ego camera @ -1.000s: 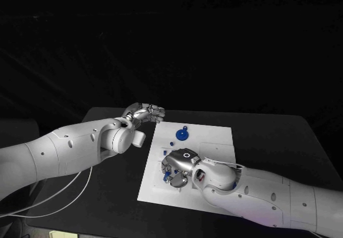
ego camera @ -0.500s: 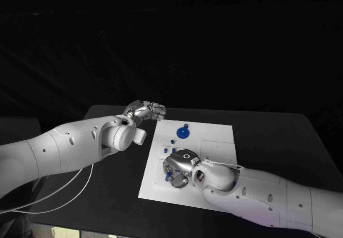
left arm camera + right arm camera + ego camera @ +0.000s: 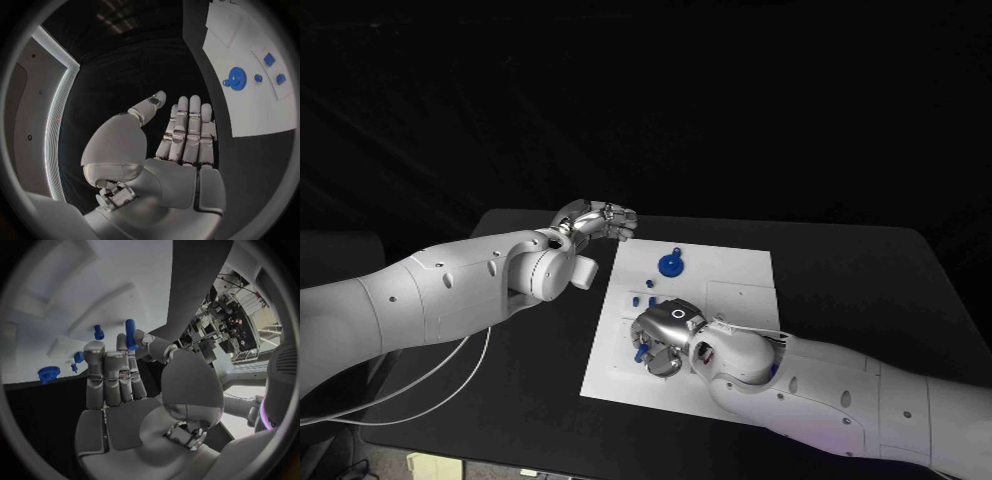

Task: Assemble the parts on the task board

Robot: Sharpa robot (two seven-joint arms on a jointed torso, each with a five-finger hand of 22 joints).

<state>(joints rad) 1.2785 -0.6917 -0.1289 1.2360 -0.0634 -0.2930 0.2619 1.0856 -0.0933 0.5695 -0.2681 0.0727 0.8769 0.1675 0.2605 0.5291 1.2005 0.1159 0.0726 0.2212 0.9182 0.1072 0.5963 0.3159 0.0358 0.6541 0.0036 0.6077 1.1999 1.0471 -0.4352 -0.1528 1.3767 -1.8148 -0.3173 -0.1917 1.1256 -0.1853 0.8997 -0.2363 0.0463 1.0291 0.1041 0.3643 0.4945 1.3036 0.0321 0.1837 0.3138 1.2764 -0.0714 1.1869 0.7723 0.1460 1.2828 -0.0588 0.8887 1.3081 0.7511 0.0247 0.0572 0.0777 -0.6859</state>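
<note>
The task board (image 3: pixel 733 300) lies in the middle of the black table (image 3: pixel 877 270). On the board, the right robot hand (image 3: pixel 661 335) rests over its near part and pinches a blue peg (image 3: pixel 130 334) between thumb and a finger, the peg tilted. Beside this hand stand some small blue parts (image 3: pixel 99 332). Toward the far edge of the board lies a round blue part (image 3: pixel 669 266), apart from the hand. Beyond the far left corner of the board, over the table, the left robot hand (image 3: pixel 599 224) holds nothing, its fingers (image 3: pixel 187 130) straight and side by side.
</note>
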